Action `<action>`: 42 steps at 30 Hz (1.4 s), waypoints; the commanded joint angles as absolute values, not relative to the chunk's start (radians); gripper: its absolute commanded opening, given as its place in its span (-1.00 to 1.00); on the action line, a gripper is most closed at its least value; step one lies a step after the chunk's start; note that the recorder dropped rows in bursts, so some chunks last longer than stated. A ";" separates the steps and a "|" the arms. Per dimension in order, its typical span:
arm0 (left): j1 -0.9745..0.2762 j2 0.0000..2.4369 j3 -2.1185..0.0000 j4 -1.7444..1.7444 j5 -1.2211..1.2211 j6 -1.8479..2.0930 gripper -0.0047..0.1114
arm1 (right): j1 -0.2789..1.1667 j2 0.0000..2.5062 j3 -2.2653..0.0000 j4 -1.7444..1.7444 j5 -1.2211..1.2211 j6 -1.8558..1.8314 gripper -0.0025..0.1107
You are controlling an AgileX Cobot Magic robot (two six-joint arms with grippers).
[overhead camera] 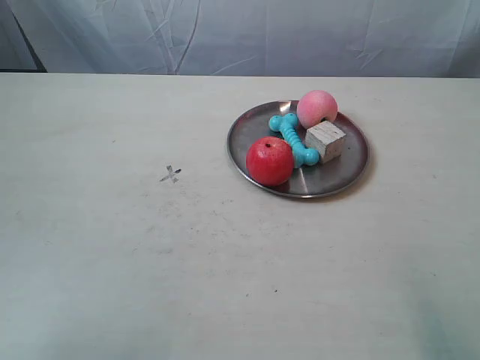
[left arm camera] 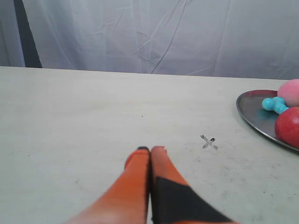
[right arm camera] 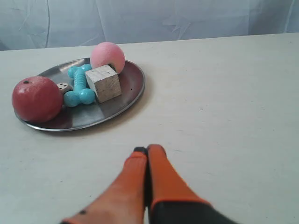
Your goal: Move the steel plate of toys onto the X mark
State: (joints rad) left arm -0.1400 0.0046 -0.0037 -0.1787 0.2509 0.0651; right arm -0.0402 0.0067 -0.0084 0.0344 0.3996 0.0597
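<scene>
Steel plate (overhead camera: 247, 132) of toys resting on the pale worktop (overhead camera: 225, 285), apart from the X mark (overhead camera: 171, 174).

In the exterior view the plate lies to the right of the X mark and slightly farther back, with bare worktop between them. On the plate, a red ball (overhead camera: 269, 160) sits at the near left, a pink ball (overhead camera: 317, 109) at the far rim, a turquoise bone (overhead camera: 293, 139) between them and a wooden cube (overhead camera: 325, 141) just right of the bone. The right wrist view also shows a small die (right arm camera: 64, 87) tucked between the red ball and the bone. The left end effector (left arm camera: 150, 150) has its orange fingers pressed together, holding nothing, raised well above the worktop and well short of the X mark. The right end effector (right arm camera: 147, 150) is likewise pressed together and empty, short of the plate and not touching it.
</scene>
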 commanded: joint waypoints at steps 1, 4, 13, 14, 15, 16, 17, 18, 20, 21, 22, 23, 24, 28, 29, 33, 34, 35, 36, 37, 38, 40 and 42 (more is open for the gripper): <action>-0.144 0.000 0.000 -0.174 0.235 0.061 -0.92 | -0.045 0.000 -0.005 0.036 0.393 0.055 -0.96; -0.144 0.000 0.000 -0.174 0.235 0.061 -0.92 | -0.045 0.000 -0.005 0.036 0.393 0.055 -0.96; -0.144 0.000 0.000 -0.174 0.235 0.061 -0.92 | -0.045 0.000 -0.005 -0.125 0.273 0.053 -0.96; -0.144 0.000 0.000 -0.174 0.235 0.061 -0.92 | -0.045 0.000 -0.005 -0.123 0.266 0.053 -0.96; -0.144 0.000 0.000 -0.174 0.235 0.061 -0.92 | -0.045 0.000 -0.005 -0.123 0.265 0.053 -0.96; -0.144 0.000 0.000 -0.174 0.235 0.061 -0.92 | -0.045 0.000 -0.005 -0.123 0.265 0.053 -0.96; -0.144 0.000 0.000 -0.174 0.235 0.061 -0.92 | -0.045 0.000 -0.005 -0.123 0.265 0.053 -0.96; -0.144 0.000 0.000 -0.174 0.235 0.061 -0.92 | -0.045 0.000 -0.005 -0.123 0.263 0.053 -0.96; -0.144 0.000 0.000 -0.174 0.235 0.061 -0.92 | -0.045 0.000 -0.005 -0.121 0.233 0.053 -0.96; -0.144 0.000 0.000 -0.174 0.235 0.061 -0.92 | -0.045 0.000 -0.005 -0.079 0.194 0.063 -0.96; -0.144 0.000 0.000 -0.174 0.235 0.061 -0.92 | -0.045 0.000 -0.005 -0.017 0.149 0.089 -0.96; -0.144 0.000 0.000 -0.174 0.235 0.061 -0.92 | -0.045 0.000 -0.005 0.090 0.084 0.139 -0.96; -0.144 0.000 0.000 -0.174 0.235 0.061 -0.92 | -0.045 0.000 -0.005 0.231 0.014 0.218 -0.96; -0.144 0.000 0.000 -0.174 0.235 0.061 -0.92 | -0.045 0.000 -0.006 0.639 -0.175 0.363 -0.96; -0.144 0.000 0.000 -0.174 0.235 0.061 -0.92 | -0.045 0.000 -0.006 0.668 -0.206 0.363 -0.96; -0.144 0.000 0.000 -0.174 0.235 0.061 -0.92 | -0.045 0.000 -0.006 0.653 -0.360 0.302 -0.96; -0.144 0.000 0.000 -0.174 0.235 0.061 -0.92 | -0.045 0.000 -0.006 0.653 -0.399 0.302 -0.96; -0.144 0.000 0.000 -0.174 0.235 0.061 -0.92 | -0.045 0.000 -0.006 0.653 -0.452 0.302 -0.96; -0.144 0.000 0.000 -0.174 0.235 0.061 -0.92 | -0.045 0.000 -0.006 0.655 -0.481 0.300 -0.96; -0.144 0.000 0.000 -0.174 0.235 0.061 -0.92 | -0.045 0.000 -0.006 0.658 -0.505 0.298 -0.96; -0.144 0.000 0.000 -0.174 0.235 0.061 -0.92 | -0.045 0.000 -0.006 0.658 -0.527 0.298 -0.96; -0.144 0.000 0.000 -0.174 0.235 0.061 -0.92 | -0.045 0.000 -0.011 0.658 -0.528 0.298 -0.96; -0.144 0.000 0.000 -0.174 0.235 0.061 -0.92 | -0.045 0.020 -0.028 0.658 -0.509 0.301 -0.96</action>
